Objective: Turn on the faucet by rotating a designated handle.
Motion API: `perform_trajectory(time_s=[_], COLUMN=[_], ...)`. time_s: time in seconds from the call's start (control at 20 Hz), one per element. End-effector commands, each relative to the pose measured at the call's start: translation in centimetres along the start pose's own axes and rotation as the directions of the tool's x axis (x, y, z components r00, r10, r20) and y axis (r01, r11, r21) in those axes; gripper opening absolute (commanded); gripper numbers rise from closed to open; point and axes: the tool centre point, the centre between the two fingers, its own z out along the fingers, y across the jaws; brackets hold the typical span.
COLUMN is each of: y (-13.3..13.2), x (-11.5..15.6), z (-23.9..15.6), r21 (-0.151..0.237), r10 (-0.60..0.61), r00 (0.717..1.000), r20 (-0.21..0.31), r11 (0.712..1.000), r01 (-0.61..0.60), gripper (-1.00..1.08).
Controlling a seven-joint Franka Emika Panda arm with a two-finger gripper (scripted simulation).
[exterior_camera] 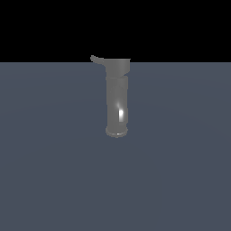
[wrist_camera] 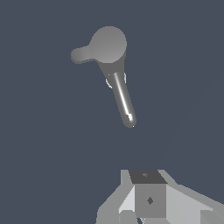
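Note:
The faucet [exterior_camera: 117, 97] is a glossy grey tube that stands on the grey floor, with its wider collar at the top and its rimmed base at the bottom. The handle [exterior_camera: 95, 59] is a short curved lever that juts from the collar toward the exterior view's left. In the wrist view the faucet [wrist_camera: 120, 87] shows from above, with the handle [wrist_camera: 79, 54] sticking out of the round collar. My gripper [wrist_camera: 148, 183] shows only in the wrist view, well apart from the faucet and touching nothing. Its fingers appear pressed together with no gap and hold nothing.
A flat grey-blue floor [exterior_camera: 54, 171] lies all around the faucet. The background above the floor's far edge is black. No other objects show.

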Motion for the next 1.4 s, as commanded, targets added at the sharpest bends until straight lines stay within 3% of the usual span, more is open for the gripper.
perform_trajectory(time_s=[0.0, 0.3, 0.65, 1.0, 1.35], y=[-0.6, -1.9, -3.5, -5.0, -6.6], x=[1.4, 4.7, 8.4, 11.9, 15.2], z=[0.5, 2.2, 4.5, 7.3, 10.4], r21=[0.013, 0.029, 0.024, 0.002, -0.025], r10=[0.064, 0.22, 0.399, 0.566, 0.713], r00=[0.998, 0.975, 0.915, 0.821, 0.699], r20=[0.011, 0.039, 0.064, 0.07, 0.052], r11=[0.998, 0.975, 0.916, 0.823, 0.701], r01=[-0.064, -0.221, -0.401, -0.568, -0.713], gripper=[-1.0, -1.0, -1.0, -1.0, -1.0])
